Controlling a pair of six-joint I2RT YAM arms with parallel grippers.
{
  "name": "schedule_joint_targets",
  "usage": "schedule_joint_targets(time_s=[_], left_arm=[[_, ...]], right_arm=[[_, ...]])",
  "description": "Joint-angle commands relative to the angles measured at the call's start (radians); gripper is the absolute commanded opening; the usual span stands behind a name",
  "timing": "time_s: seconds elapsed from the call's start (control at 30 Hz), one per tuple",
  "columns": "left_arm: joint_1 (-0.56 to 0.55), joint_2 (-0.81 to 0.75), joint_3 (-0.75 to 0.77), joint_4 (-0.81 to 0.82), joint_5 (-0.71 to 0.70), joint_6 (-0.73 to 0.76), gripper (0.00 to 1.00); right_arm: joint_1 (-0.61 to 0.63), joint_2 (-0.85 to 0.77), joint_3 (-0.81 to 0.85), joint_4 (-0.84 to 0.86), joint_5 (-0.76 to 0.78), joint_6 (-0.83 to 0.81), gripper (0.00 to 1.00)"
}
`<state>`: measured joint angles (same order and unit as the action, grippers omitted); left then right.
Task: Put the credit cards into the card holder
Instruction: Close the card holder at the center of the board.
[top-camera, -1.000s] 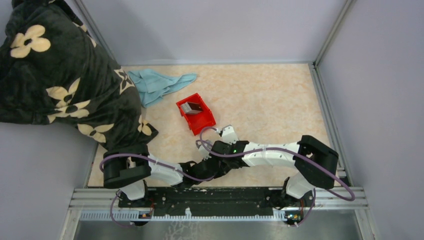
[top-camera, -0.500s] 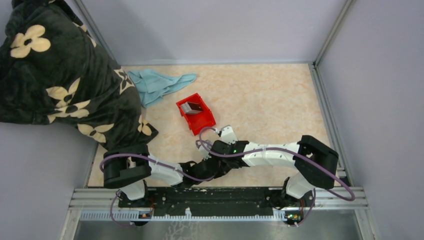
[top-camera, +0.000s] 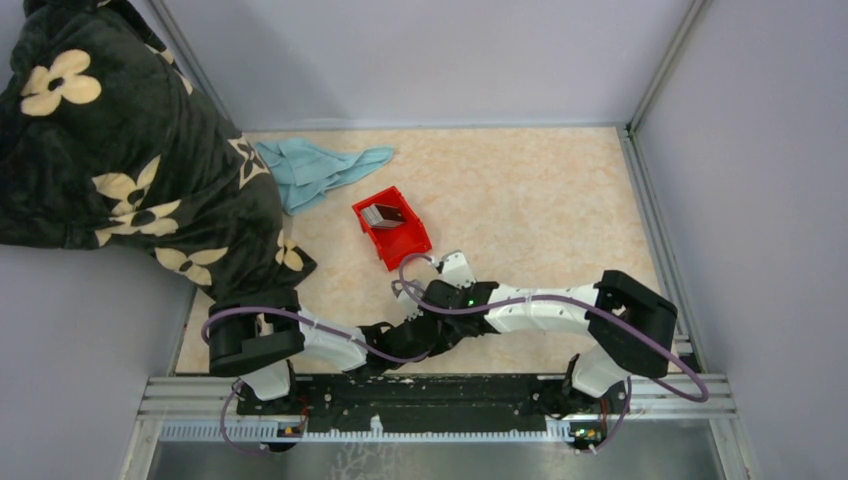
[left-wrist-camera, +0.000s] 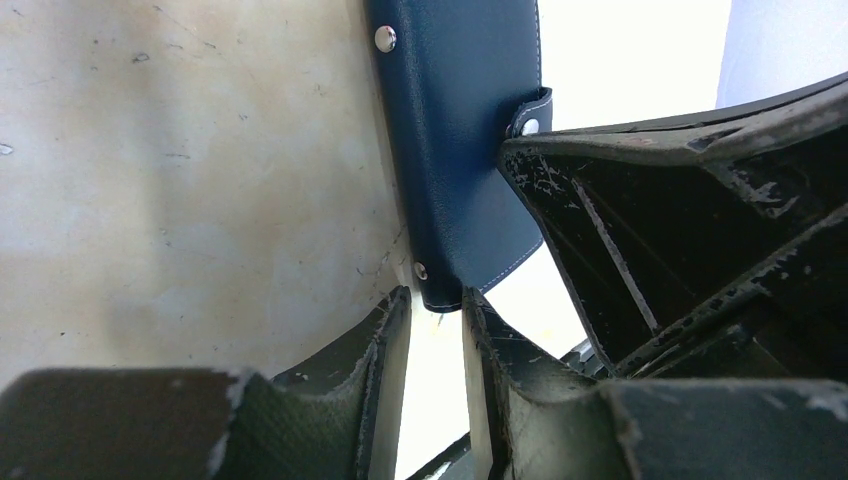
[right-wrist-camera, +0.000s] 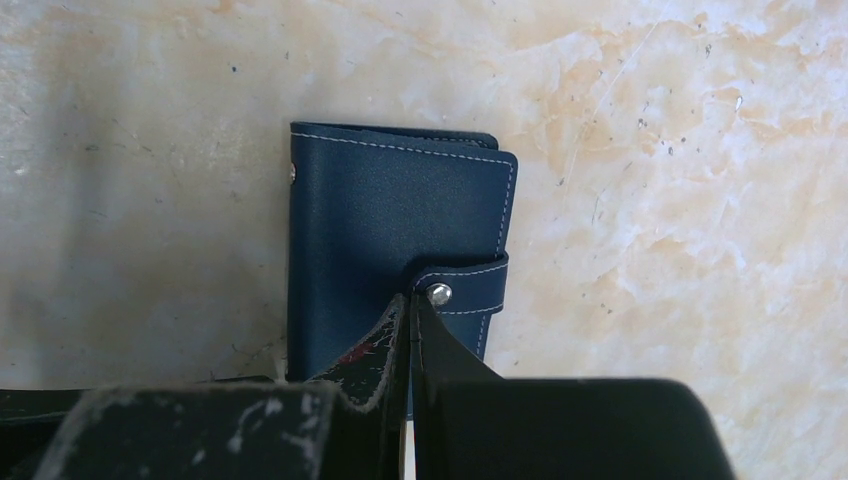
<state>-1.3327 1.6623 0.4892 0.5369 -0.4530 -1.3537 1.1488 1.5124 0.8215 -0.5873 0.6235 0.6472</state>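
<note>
The card holder (right-wrist-camera: 390, 230), a dark navy wallet, lies folded on the table with its snap tab (right-wrist-camera: 465, 285) fastened. My right gripper (right-wrist-camera: 412, 298) is shut, and its tips press on the wallet right beside the snap. My left gripper (left-wrist-camera: 437, 300) holds the near end of the card holder (left-wrist-camera: 460, 130) between its fingertips. In the top view both grippers meet low in the middle (top-camera: 415, 330) and hide the wallet. The credit cards (top-camera: 383, 214), greyish and tan, lie in the red bin.
The red bin (top-camera: 398, 240) stands just beyond the grippers. A light blue cloth (top-camera: 320, 168) lies at the back left. A dark flowered blanket (top-camera: 120, 150) covers the left side. Metal rails (top-camera: 650, 200) edge the table.
</note>
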Motion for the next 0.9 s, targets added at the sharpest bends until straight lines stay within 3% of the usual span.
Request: schedule_joint_targets(time_s=[0.0,0.3,0.87], left_arm=[[0.005,0.071,-0.045,-0.231,0.02,0.031,0.35],[0.005,0.073,-0.045,-0.228,0.019,0.031,0.35],[0.005,0.063,-0.046,-0.236,0.016,0.033,0.35]], right_arm=[[-0.009,-0.014,-0.011,0.013,-0.003,0.012,0.0],[-0.008,-0.061,0.008,-0.009,0.001,0.013,0.1],[0.017,-0.13,0.053,-0.05,0.023,0.021,0.14]])
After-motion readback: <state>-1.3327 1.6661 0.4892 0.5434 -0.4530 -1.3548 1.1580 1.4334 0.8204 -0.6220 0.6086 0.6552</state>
